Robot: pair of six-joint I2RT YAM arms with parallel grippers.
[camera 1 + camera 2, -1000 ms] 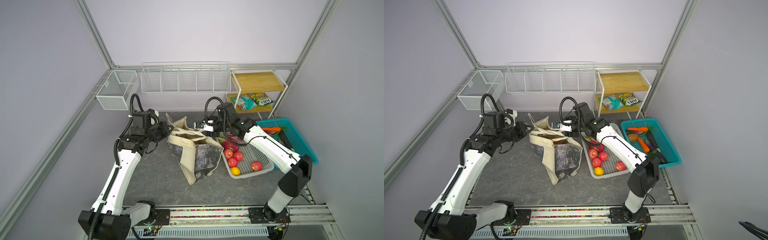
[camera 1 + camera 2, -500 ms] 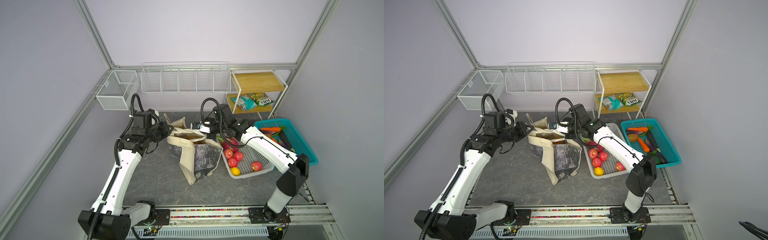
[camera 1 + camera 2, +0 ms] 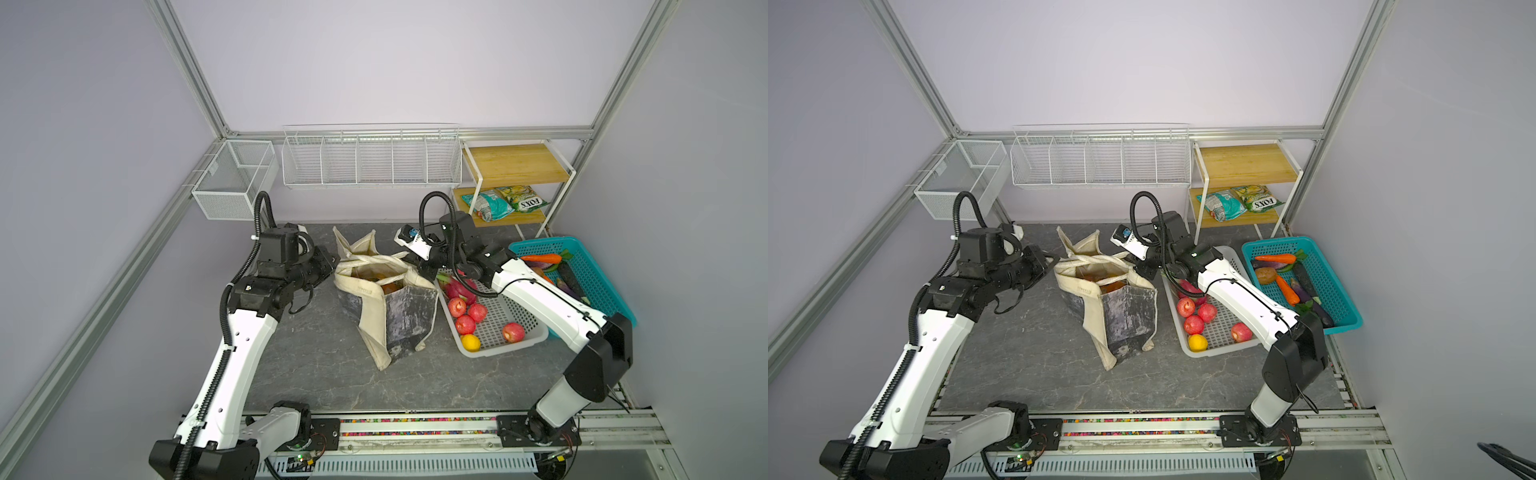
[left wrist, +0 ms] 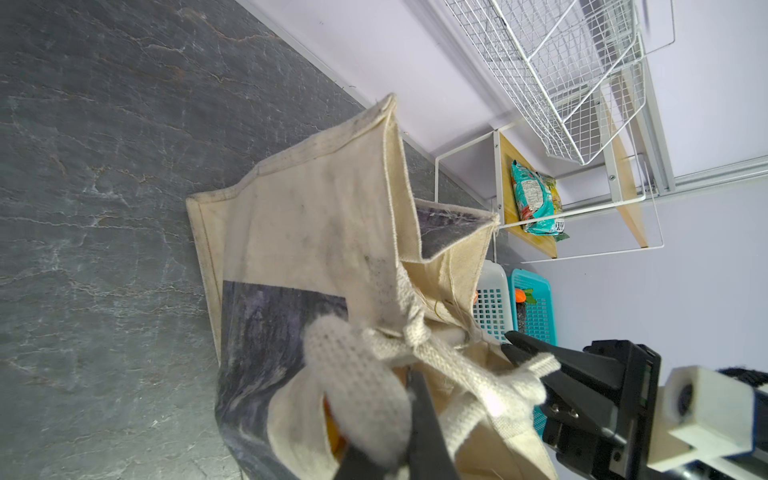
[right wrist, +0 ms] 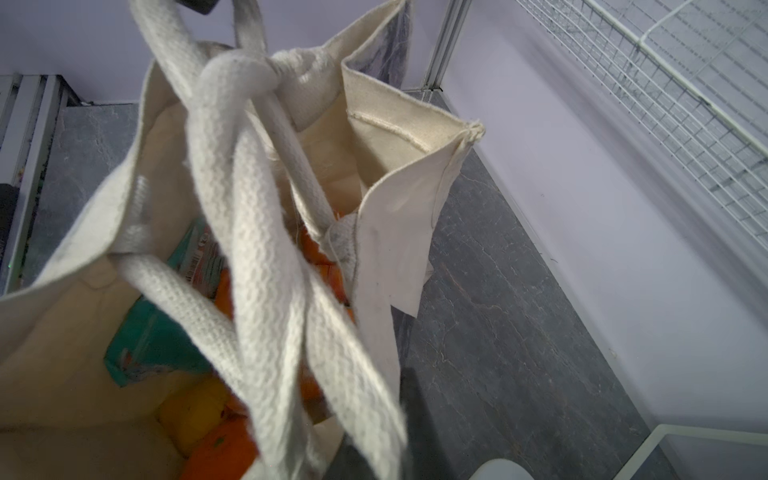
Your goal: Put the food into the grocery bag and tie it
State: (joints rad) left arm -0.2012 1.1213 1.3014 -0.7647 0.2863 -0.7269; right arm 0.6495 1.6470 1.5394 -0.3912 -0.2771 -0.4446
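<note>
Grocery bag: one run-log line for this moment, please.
phase: tying | grocery bag: standing, food inside | strap handles: looped into knot | left jaws: shut on strap handles | right jaws: shut on strap handles

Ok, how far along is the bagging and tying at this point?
Done: oranges and a teal packet lie inside the grocery bag. In hand: the strap handles are crossed into a knot, with the left gripper and right gripper each shut on a strap. Left: probably pulling the knot tight; red apples in the white basket and snack packets on the shelf are not bagged.
</note>
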